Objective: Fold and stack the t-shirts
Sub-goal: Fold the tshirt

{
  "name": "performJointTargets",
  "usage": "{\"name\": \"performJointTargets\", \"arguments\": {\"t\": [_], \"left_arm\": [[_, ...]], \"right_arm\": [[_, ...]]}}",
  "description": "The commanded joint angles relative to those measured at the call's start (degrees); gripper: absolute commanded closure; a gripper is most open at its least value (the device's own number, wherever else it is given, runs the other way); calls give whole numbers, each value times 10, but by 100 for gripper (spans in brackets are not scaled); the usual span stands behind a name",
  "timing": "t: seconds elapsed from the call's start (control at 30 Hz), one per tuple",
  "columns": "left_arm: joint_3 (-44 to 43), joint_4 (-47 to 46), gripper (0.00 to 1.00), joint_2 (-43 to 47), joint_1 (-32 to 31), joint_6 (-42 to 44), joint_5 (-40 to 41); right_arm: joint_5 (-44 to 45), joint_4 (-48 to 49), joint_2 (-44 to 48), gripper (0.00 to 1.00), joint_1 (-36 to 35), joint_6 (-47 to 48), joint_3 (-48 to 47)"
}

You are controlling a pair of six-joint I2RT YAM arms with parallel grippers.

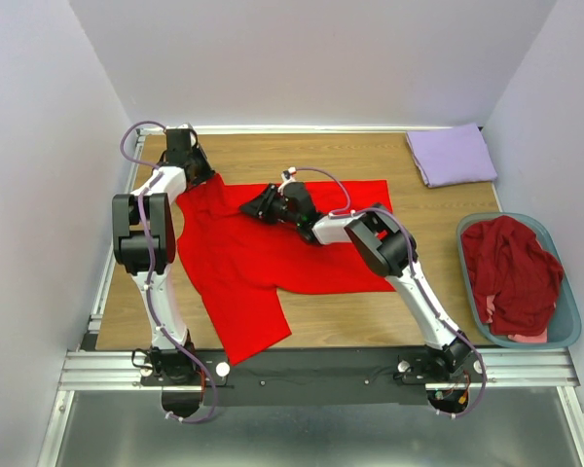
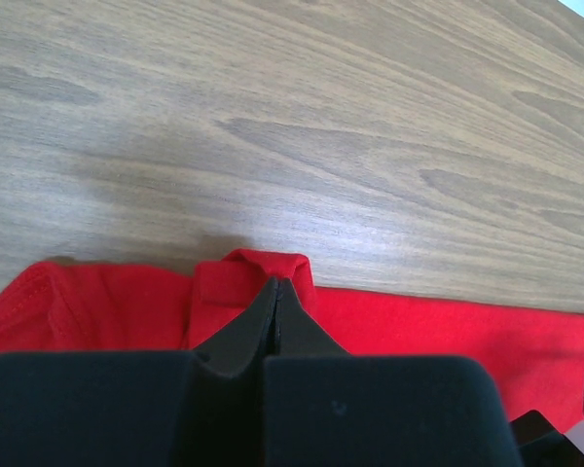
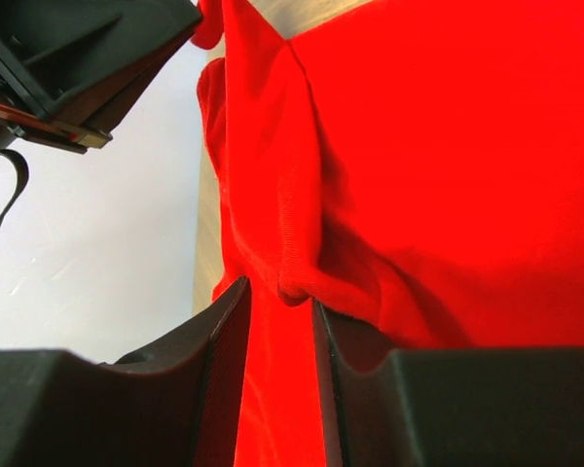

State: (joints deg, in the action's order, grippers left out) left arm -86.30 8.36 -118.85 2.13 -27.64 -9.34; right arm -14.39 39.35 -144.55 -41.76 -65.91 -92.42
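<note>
Pressed together, the jaws of my left gripper (image 2: pixel 275 288) pinch a small raised fold at the edge of the bright red t-shirt (image 2: pixel 419 326), with bare wooden table (image 2: pixel 321 117) filling the frame beyond it. From above, that left gripper (image 1: pixel 197 167) sits at the upper left of the table (image 1: pixel 370 321), where the corner of the red t-shirt (image 1: pixel 263 255) rises up to it. My right gripper (image 3: pixel 277 292) has its jaws parted, a narrow gap between them, and red cloth (image 3: pixel 448 175) fills that gap; a bunched ridge of the fabric sits right at the fingertips (image 3: pixel 224 321), and I cannot tell whether they are pressing on it. In the overhead view the right gripper (image 1: pixel 258 207) is low over the upper middle of the shirt, pointing toward the left side of the frame. The shirt itself lies spread over the centre of the table, one sleeve reaching down toward the lower edge. A folded lavender t-shirt (image 1: pixel 452 154) rests flat at the upper right corner of the table, well apart from the red one. Crumpled maroon t-shirts (image 1: pixel 511 268) are heaped in the teal basket (image 1: pixel 466 268) at the right edge.
</note>
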Motion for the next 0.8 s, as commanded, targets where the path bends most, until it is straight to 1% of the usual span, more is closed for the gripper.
{"name": "performJointTargets", "arguments": {"t": [0.0,0.13,0.27,0.37,0.5,0.77], "left_arm": [[4,9,100,27,-2,9,-4],[4,13,100,32,-2,9,-1],[10,18,100,39,-2,8,3],[13,23,100,49,-2,7,5],[22,25,100,64,-2,3,4],[53,50,100,106,-2,-2,12]], "right_arm": [[16,7,-8,64,-10,-8,-13],[14,7,-6,68,-12,-14,-17],[9,7,-8,75,-15,-18,-23],[8,7,-3,88,-16,-19,-19],[8,9,7,100,-17,-18,-9],[-7,26,46,100,-17,-22,42]]}}
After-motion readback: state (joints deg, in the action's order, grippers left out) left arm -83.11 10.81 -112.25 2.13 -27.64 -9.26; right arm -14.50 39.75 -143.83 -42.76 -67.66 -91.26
